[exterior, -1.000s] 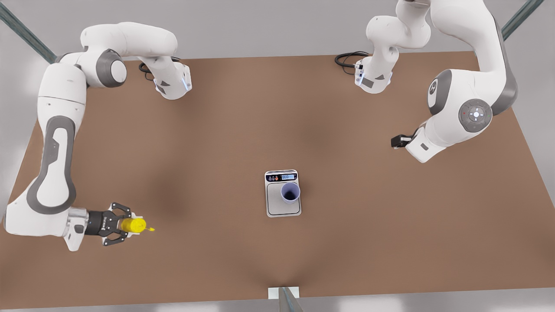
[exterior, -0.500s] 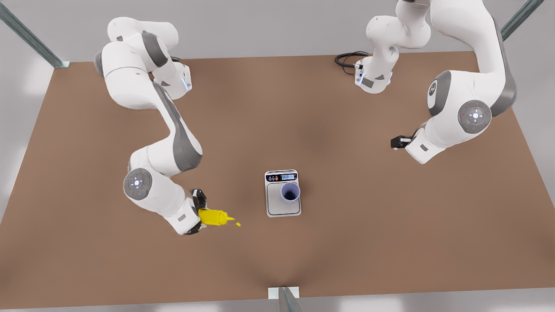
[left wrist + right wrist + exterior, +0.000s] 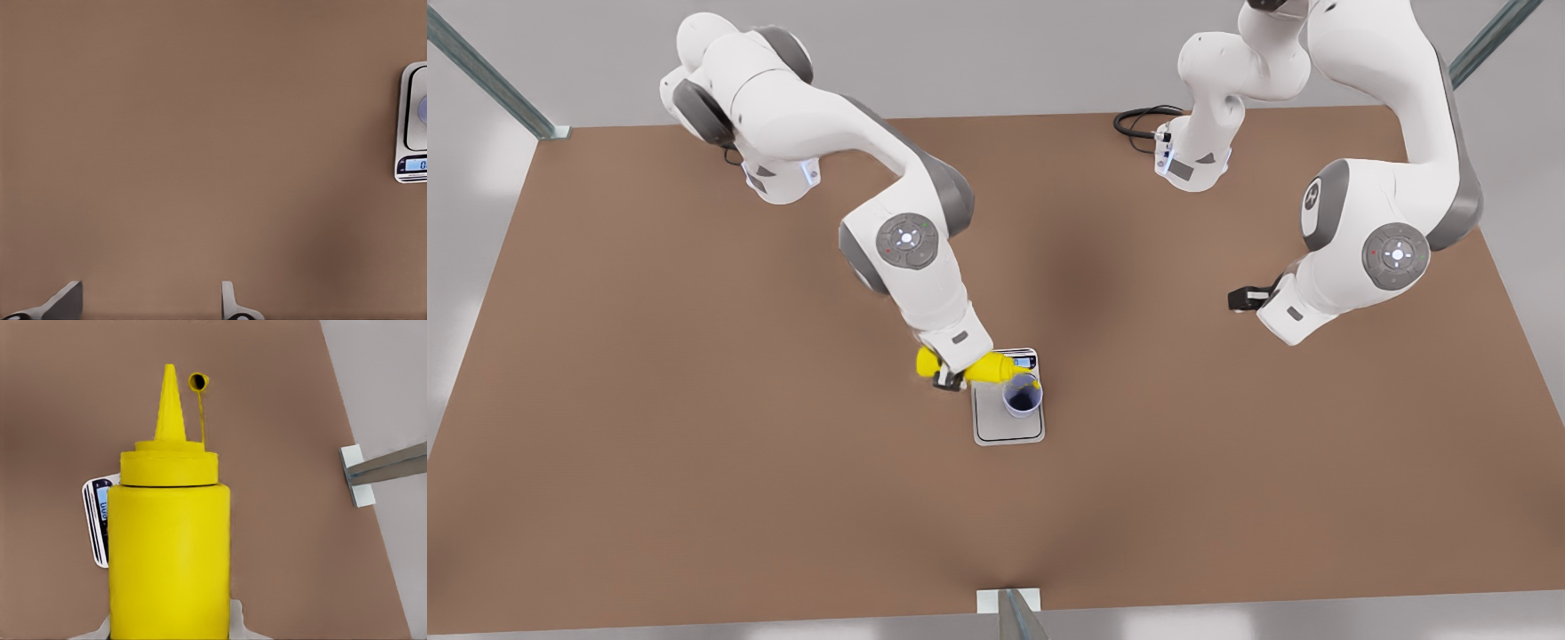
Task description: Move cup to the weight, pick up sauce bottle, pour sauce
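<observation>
We lose the weight (image 3: 412, 123) past the left wrist view's edge, its display strip hidden behind the sauce bottle (image 3: 987, 366) in front, bottle base cut off at the right wrist view's edge

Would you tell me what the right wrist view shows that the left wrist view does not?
Right wrist view: the bottle, shut in the right gripper, and a metal post. Left wrist view: the left gripper, open and idle, and a sliver of the cup. Both: the scale and the table.
</observation>
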